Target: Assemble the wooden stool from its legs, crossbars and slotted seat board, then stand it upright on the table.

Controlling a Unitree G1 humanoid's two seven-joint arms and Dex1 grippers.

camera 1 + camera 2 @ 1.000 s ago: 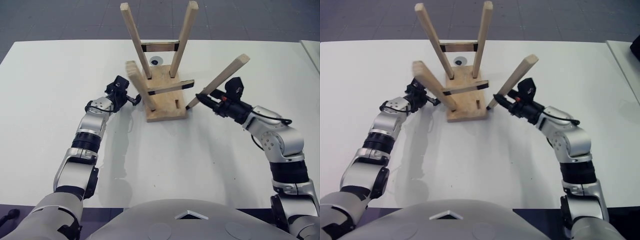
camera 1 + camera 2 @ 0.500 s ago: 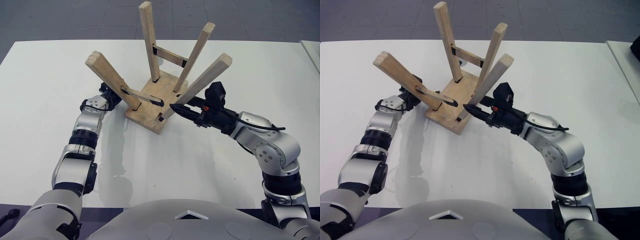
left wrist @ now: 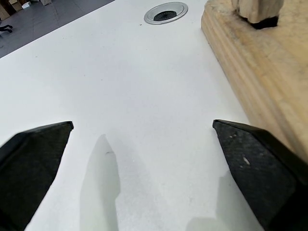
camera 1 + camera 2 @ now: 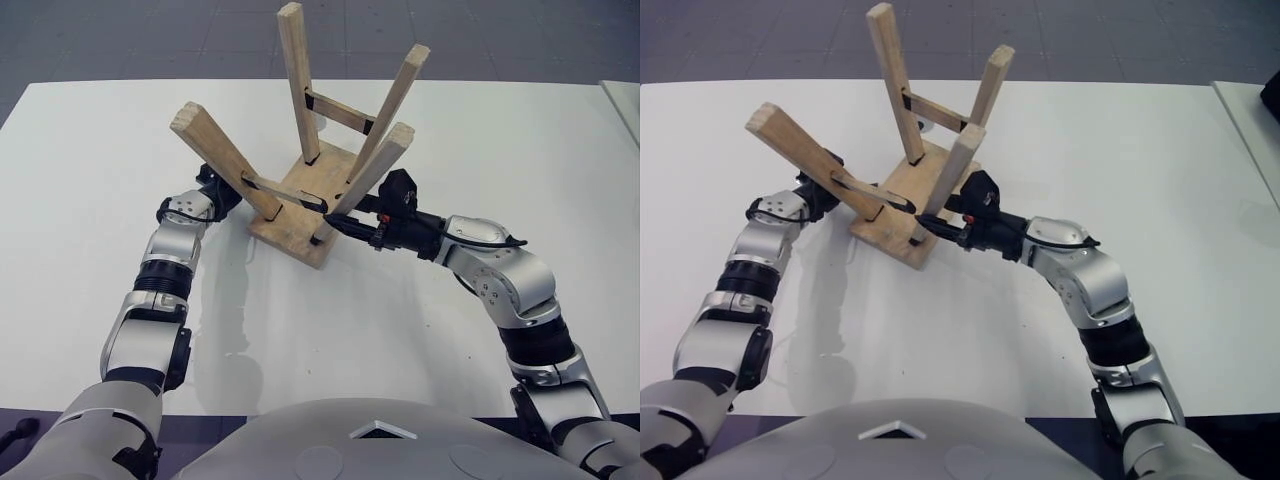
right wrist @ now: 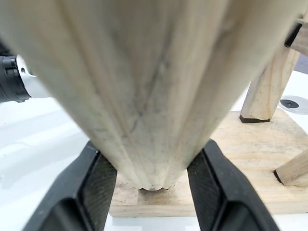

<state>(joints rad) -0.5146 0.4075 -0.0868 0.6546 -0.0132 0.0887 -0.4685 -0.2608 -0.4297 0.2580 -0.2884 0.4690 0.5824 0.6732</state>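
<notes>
The stool stands upside down: the slotted seat board (image 4: 290, 238) lies on the white table (image 4: 120, 130) with three legs pointing up. Two of them (image 4: 298, 80) are joined by a dark-tipped crossbar (image 4: 340, 112). A second crossbar (image 4: 285, 193) runs from the strongly leaning left leg (image 4: 215, 150). My right gripper (image 4: 338, 222) is shut on the lower end of the fourth leg (image 4: 372, 175). Its foot (image 5: 151, 183) sits at the board's near corner, between the fingers (image 5: 91, 192). My left gripper (image 3: 143, 127) is open beside the board's left edge (image 3: 250, 82), holding nothing.
A round metal grommet (image 3: 166, 12) is set in the table behind the stool. Bare white tabletop lies in front and to both sides. A second table edge (image 4: 625, 100) shows at far right.
My right gripper has moved left with the fourth leg, swinging it steeper and bringing its foot onto the seat board. A second ago the board was turned by the left gripper; since then that arm holds still.
</notes>
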